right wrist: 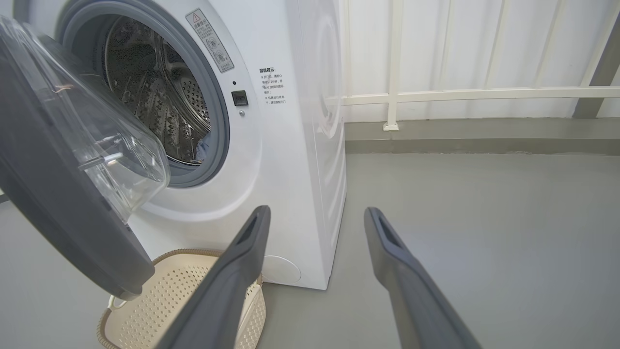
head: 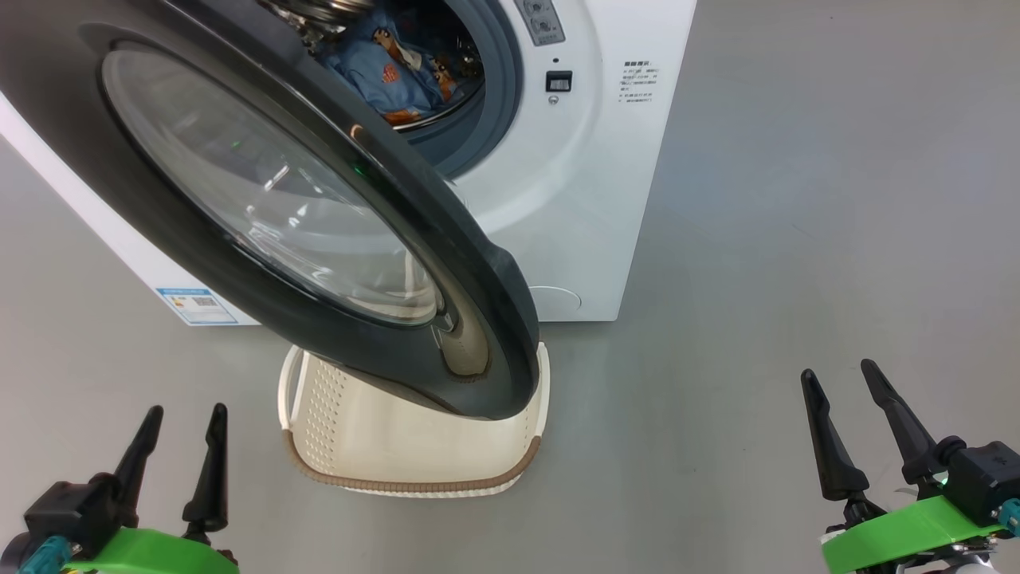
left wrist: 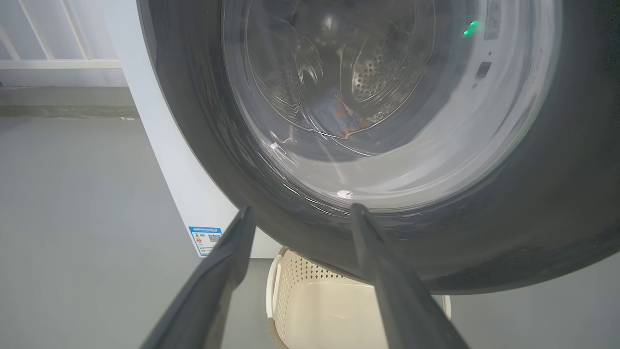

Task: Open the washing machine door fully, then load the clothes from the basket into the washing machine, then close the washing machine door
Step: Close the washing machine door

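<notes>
The white washing machine (head: 574, 199) stands ahead with its black-rimmed door (head: 319, 231) swung partly out over the cream basket (head: 414, 446). Light-blue clothes (head: 390, 68) with orange prints lie inside the steel drum; through the door glass (left wrist: 368, 97) they show as a blue patch (left wrist: 334, 114). The part of the basket that shows (left wrist: 329, 310) (right wrist: 184, 300) holds nothing. My left gripper (head: 183, 418) is open at the lower left, apart from the door. My right gripper (head: 841, 375) is open at the lower right over bare floor. Both hold nothing.
Grey floor (head: 797, 239) spreads to the right of the machine. A white railing (right wrist: 436, 94) and a wall run behind it. A blue energy label (head: 195, 304) sits low on the machine's front.
</notes>
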Controlling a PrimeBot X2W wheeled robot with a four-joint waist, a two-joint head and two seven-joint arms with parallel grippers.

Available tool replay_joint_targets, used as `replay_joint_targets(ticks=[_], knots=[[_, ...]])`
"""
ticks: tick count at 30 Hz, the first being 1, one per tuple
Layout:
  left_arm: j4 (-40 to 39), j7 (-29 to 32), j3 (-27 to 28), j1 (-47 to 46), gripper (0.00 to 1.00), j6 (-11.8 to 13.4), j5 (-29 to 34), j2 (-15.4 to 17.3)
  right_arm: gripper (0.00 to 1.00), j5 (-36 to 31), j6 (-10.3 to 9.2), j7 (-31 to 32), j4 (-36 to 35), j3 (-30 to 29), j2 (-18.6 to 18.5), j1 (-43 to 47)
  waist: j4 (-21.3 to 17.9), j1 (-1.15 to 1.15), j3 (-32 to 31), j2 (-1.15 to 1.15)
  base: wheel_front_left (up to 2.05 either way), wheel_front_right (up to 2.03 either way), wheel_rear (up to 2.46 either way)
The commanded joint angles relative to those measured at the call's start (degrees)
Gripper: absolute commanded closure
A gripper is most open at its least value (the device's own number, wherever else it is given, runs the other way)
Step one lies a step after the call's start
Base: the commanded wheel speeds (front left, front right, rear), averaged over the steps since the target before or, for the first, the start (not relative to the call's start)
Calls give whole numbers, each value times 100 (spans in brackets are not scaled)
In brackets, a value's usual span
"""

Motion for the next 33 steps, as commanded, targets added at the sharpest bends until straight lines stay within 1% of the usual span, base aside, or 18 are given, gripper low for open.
replay_joint_targets(ticks=[1, 2, 3, 4, 5, 6, 13, 20, 24, 33], knots=[[-146, -37, 198, -127, 0, -9, 67, 129, 0, -90, 9, -27, -152, 92, -44, 12, 10, 0, 8, 0, 0, 0, 0], [-156, -37, 183, -130, 0, -9, 76, 131, 0, -93, 9, -27, -152, 93, -38, 9, 14, 0, 8, 0, 0, 0, 0], [-163, -37, 171, -133, 0, -9, 85, 131, 11, -95, 9, -27, -152, 95, -32, 5, 18, 0, 8, 0, 0, 0, 0], [-167, -37, 161, -136, 0, -9, 91, 126, 54, -94, 9, -27, -148, 97, -26, 3, 24, 0, 6, 0, 0, 0, 0], [-167, -37, 155, -137, 0, -9, 93, 119, 79, -90, 9, -27, -142, 102, -19, -3, 31, 0, 3, 0, 0, 0, 0], [-169, -37, 151, -138, 0, -9, 94, 111, 100, -76, 9, -27, -144, 118, -8, -19, 37, 0, 2, 0, 0, 0, 0], [-207, -37, 141, -117, 0, -9, 96, 49, 100, -64, 9, -27, -268, 298, 21, -262, 82, 0, -6, 0, 0, 0, 0], [-284, -37, 185, -115, 0, -9, 85, -46, 100, -96, 9, -27, -720, 641, 76, -813, 204, 0, -18, 0, 0, 0, 0], [-280, -37, 177, -99, 0, -9, 86, -81, 100, -132, 9, -27, -1094, 1052, 111, -1084, 303, 0, -65, 0, 0, 0, 0], [-315, -37, 234, -52, 0, -9, 86, -146, 100, -194, 9, -27, -1778, 2307, 176, -1364, 479, 0, -158, 0, 0, 0, 0]])
